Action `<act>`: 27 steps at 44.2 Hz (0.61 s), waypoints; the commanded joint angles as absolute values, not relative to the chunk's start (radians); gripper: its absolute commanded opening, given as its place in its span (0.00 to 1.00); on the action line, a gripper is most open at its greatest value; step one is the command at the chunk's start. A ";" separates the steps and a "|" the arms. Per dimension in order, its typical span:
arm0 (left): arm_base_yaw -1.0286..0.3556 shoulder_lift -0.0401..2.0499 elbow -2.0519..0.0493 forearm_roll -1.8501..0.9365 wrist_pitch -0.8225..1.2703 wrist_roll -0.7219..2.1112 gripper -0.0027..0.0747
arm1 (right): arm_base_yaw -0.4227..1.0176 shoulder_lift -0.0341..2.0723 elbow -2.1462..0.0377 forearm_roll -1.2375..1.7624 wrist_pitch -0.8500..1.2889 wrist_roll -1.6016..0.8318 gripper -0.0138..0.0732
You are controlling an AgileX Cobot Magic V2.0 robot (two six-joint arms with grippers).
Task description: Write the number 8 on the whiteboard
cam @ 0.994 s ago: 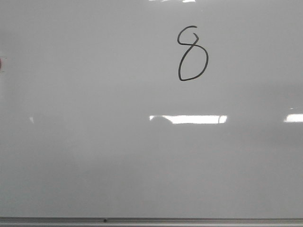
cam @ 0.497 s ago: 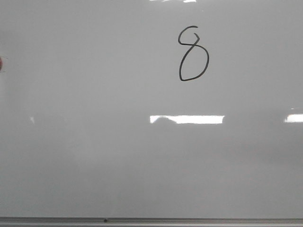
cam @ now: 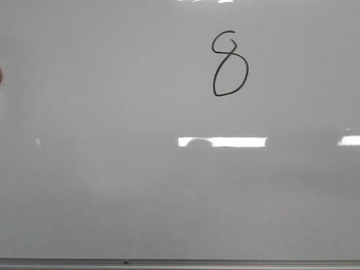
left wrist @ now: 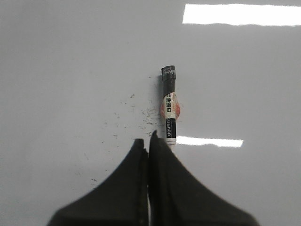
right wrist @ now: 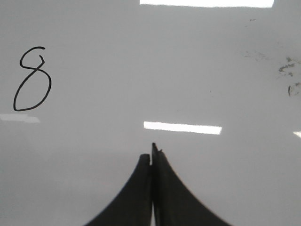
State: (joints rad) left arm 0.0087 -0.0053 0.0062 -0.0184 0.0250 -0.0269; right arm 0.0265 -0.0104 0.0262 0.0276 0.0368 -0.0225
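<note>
The large glossy pale grey-white whiteboard [cam: 112, 197] fills the front view, its thin grey metal edge running along the bottom of the frame. The number 8 [cam: 229, 63], a small thin black hand-drawn figure, sits in the upper right of centre of that view, above a bright rectangular light reflection [cam: 222, 142]. Its little upper loop is left unclosed and its lower loop is a larger teardrop. In the right wrist view the same figure lies at the far left of the frame. The writing looks done; at most, closing the top loop and putting the pen away seem to remain.

The left gripper [left wrist: 149, 141] has its dark fingers pressed together with no gap visible, pinching a slim marker [left wrist: 170, 106] with a black cap end and a red-and-white label, which sticks out past the fingertips over the board. Faint dark smudges [left wrist: 141, 115] speckle the board beside the marker. Whether its tip touches the board cannot be told.

The right gripper [right wrist: 151, 157] also has its fingers closed together, holding nothing visible, over bare board lower centre in its view.
</note>
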 commanded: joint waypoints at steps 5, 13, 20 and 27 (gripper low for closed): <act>0.003 -0.026 0.008 -0.026 -0.064 -0.032 0.01 | 0.024 -0.029 0.024 0.034 -0.079 0.009 0.02; 0.003 -0.026 0.008 -0.026 -0.064 -0.032 0.01 | 0.024 -0.029 0.024 0.034 -0.095 0.009 0.02; 0.003 -0.026 0.008 -0.026 -0.064 -0.032 0.01 | 0.024 -0.029 0.024 0.034 -0.089 0.009 0.02; 0.003 -0.026 0.008 -0.026 -0.064 -0.032 0.01 | 0.024 -0.029 0.024 0.034 -0.089 0.009 0.02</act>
